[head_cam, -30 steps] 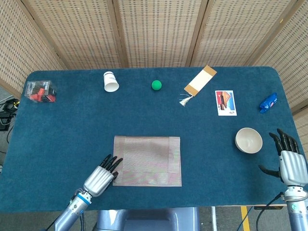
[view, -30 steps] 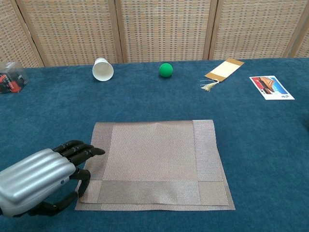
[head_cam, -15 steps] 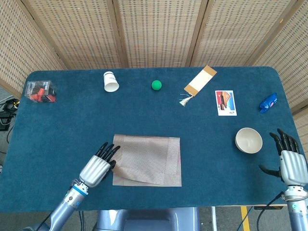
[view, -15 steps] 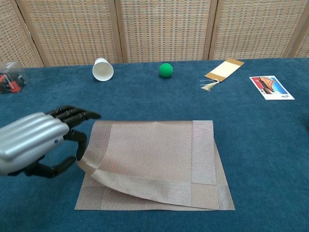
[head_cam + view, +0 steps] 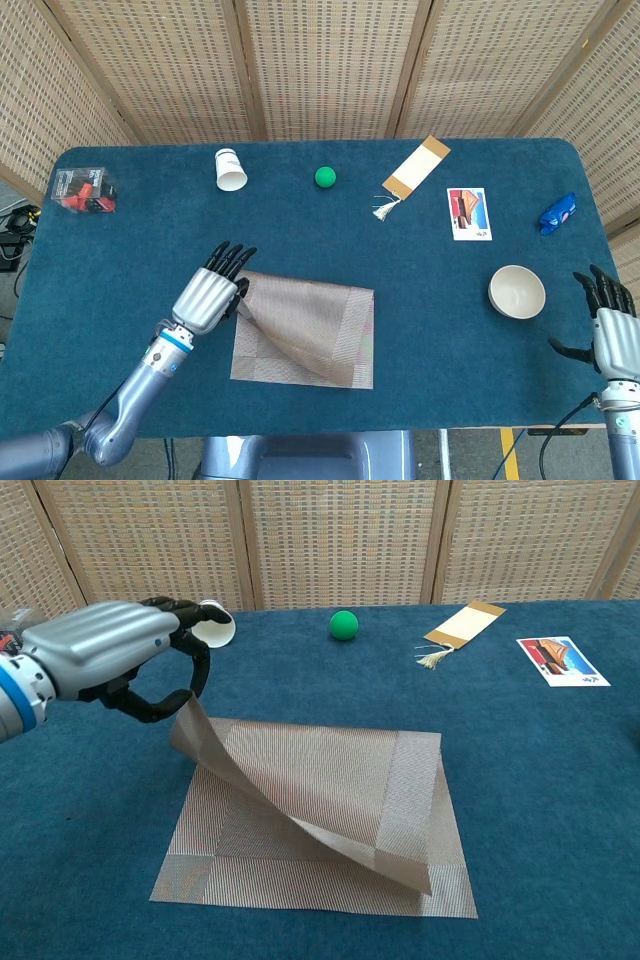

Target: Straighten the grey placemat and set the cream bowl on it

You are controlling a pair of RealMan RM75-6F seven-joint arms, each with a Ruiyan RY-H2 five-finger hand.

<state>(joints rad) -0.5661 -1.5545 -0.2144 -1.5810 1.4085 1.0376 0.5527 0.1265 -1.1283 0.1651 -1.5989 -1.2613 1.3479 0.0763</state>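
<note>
Fingers of my left hand (image 5: pixel 120 660) pinch one corner of the grey placemat (image 5: pixel 330 820), peeling its upper layer up off the layer below. To do this well, I judge I should carry that corner across in a low arc so the mat unfolds flat without dragging the bottom layer. My right hand (image 5: pixel 612 335) rests spread, holding nothing, beside the cream bowl (image 5: pixel 517 291), which sits well apart from the mat.
</note>
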